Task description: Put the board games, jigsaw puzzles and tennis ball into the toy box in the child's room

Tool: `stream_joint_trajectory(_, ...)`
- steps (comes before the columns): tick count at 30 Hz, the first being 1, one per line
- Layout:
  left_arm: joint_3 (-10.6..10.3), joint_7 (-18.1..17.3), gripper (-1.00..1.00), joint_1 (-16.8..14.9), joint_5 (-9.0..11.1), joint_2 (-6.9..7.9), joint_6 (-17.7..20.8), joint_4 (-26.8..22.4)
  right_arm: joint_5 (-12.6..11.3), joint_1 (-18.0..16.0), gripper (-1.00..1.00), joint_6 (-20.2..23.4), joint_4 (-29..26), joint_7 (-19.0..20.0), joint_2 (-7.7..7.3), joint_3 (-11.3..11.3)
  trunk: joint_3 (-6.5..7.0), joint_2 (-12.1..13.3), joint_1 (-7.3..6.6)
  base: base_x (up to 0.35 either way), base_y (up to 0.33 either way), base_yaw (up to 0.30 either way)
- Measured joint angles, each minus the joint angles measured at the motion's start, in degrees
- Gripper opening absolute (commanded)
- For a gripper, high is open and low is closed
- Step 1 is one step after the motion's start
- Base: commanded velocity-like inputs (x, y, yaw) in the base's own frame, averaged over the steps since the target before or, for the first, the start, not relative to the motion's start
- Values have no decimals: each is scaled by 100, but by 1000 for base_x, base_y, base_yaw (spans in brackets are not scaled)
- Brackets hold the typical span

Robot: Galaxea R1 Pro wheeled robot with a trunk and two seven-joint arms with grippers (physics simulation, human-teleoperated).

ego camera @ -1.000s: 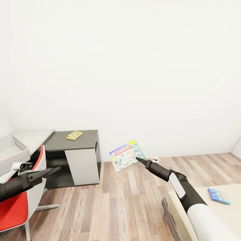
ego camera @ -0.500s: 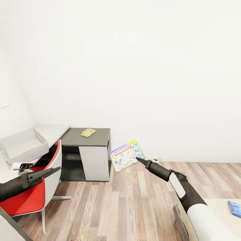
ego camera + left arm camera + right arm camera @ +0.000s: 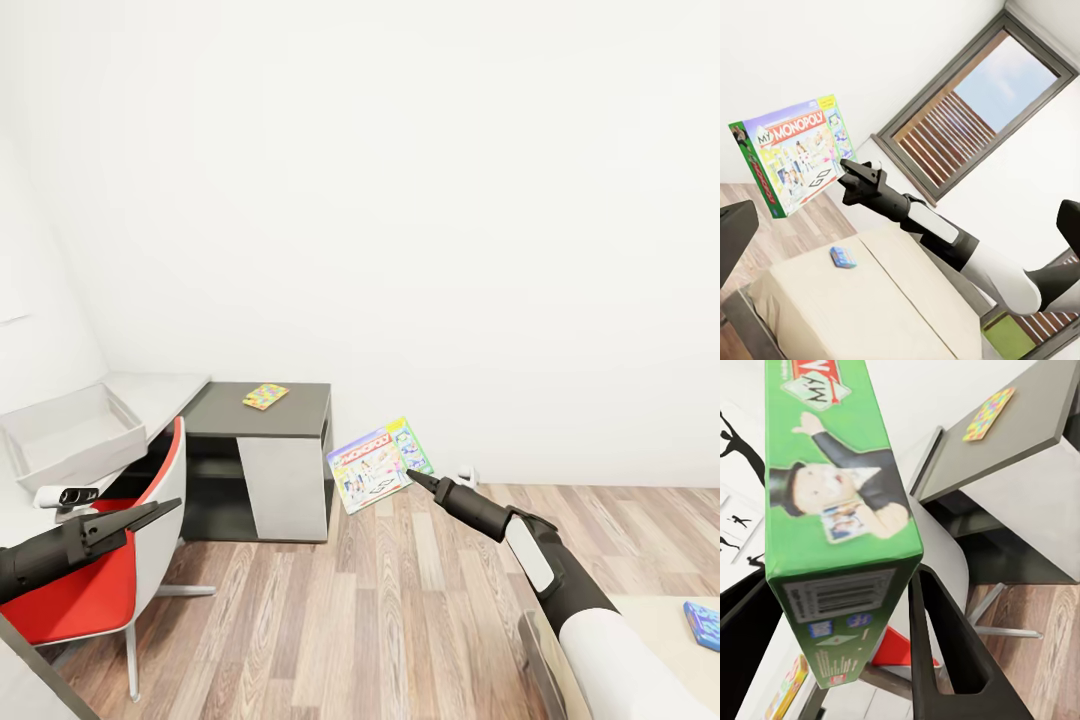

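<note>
My right gripper point(image 3: 413, 478) is shut on a pale and green Monopoly board game point(image 3: 378, 466), held tilted in the air above the wood floor. The box's green edge point(image 3: 840, 517) sits between the black fingers point(image 3: 945, 652). A small blue board game point(image 3: 703, 622) lies on the beige bed point(image 3: 655, 625), also seen from the left wrist point(image 3: 842, 257). One jigsaw puzzle point(image 3: 265, 396) rests on the dark grey desk point(image 3: 290, 412). The grey toy box point(image 3: 85, 458) stands on the pale table point(image 3: 165, 388) at the left. My left gripper point(image 3: 155, 510) hovers open over the chair, holding nothing.
A red chair point(image 3: 85, 595) with a white shell stands in front of the table, under my left arm. A white wall lies straight ahead. Wood plank floor point(image 3: 360, 610) stretches between the desk and the bed. A grey-framed window point(image 3: 967, 112) is behind the bed.
The whole view has swung left, bringing the toy box and table further in and pushing the bed to the edge. Both arms keep their pose and the Monopoly box stays gripped.
</note>
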Motion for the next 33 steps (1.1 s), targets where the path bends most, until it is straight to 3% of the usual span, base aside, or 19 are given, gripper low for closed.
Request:
stream_joint_trajectory(22,-9,0,100,0,0,0,-2,-3,3,1,-100,-1,3,-2,0,2,0,0,0,114,0,28)
stream_joint_trajectory(33,-1,0,100,0,0,0,1,-12,3,1,-100,-2,3,-10,0,0,0,1,1,12,0,2)
